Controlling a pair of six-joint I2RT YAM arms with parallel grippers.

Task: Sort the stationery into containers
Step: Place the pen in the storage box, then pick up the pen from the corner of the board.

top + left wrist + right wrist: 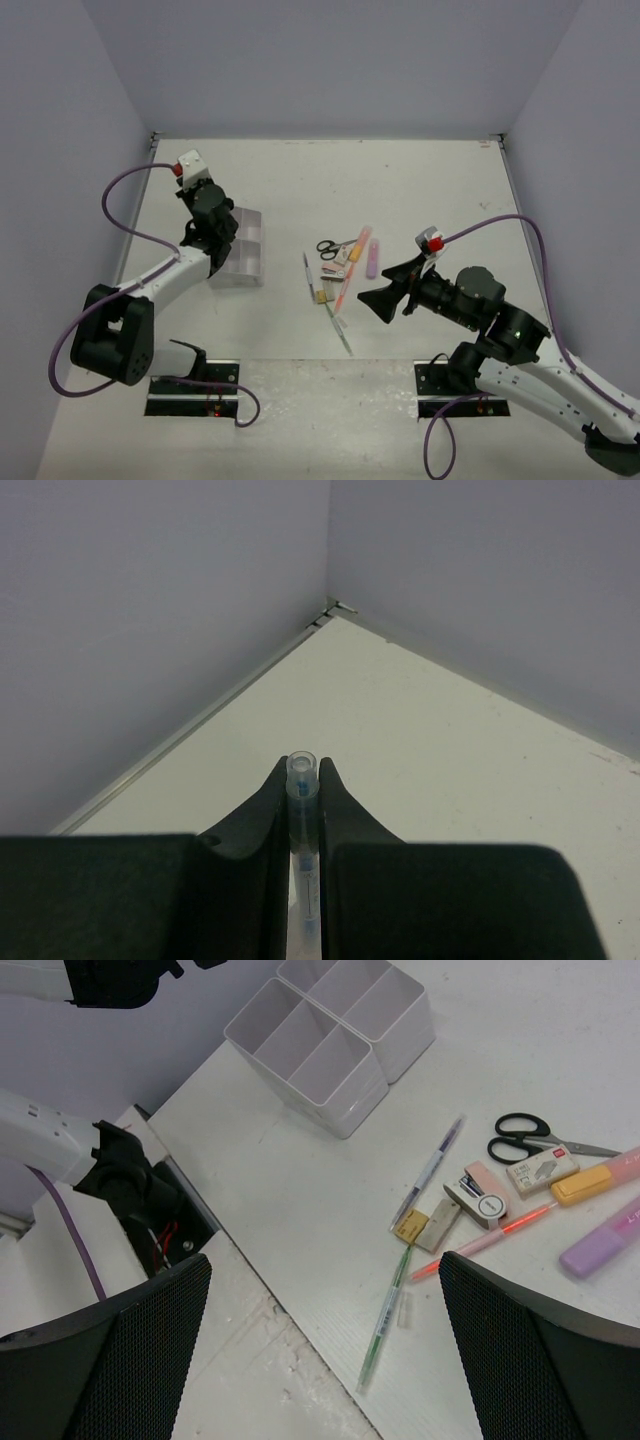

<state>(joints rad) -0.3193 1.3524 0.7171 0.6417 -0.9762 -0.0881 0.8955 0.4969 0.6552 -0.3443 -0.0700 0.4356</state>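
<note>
My left gripper (214,238) is next to the clear organiser box (243,256) at the left and is shut on a clear pen with blue ink (302,785), gripped between its fingertips. The other stationery lies mid-table: black scissors (327,247), an orange marker (360,240), a lilac bar (372,258), a grey pen (309,274), a green pen (338,326). My right gripper (384,301) hovers open just right of the pile. Its wrist view shows the organiser box (330,1035), scissors (524,1135), a tan eraser (424,1226), the green pen (384,1318) and the lilac bar (600,1246).
A thin pink pen (488,1241), a small white-and-pink item (480,1196), a boxed eraser (541,1170) and a clear cap (403,1308) lie in the pile. The table's near edge (300,1305) runs just below the green pen. Walls close off the far side.
</note>
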